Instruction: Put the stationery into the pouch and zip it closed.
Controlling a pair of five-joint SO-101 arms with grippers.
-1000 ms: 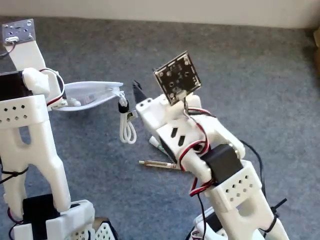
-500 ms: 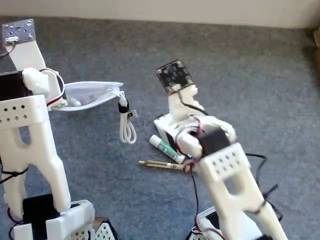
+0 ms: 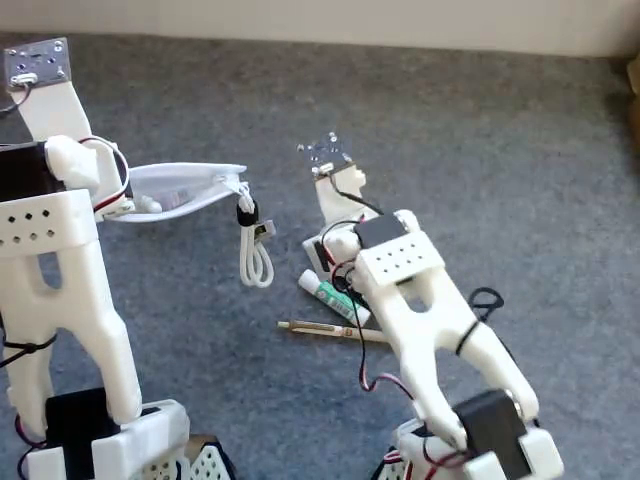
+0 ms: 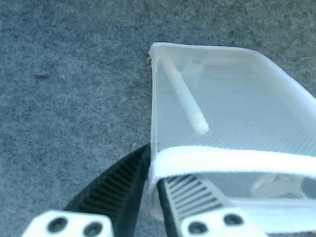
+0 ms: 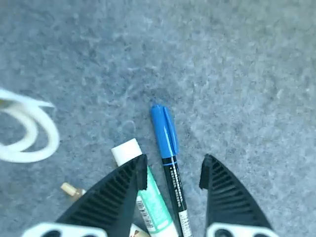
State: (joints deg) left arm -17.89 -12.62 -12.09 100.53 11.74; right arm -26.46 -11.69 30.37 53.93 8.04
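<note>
The mesh pouch (image 3: 190, 188) lies on the left with a white stick (image 4: 185, 98) inside, its rim pinched tight by the left gripper (image 4: 154, 170). The right gripper (image 5: 174, 165), partly open and holding nothing, has dropped low since a second ago and now straddles the blue pen (image 5: 164, 131) beside the glue stick (image 5: 148, 202).

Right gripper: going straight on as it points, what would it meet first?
Probably the blue-capped black marker pen, lying between the open right gripper's jaws; the green-and-white tube lies close beside one jaw.
</note>
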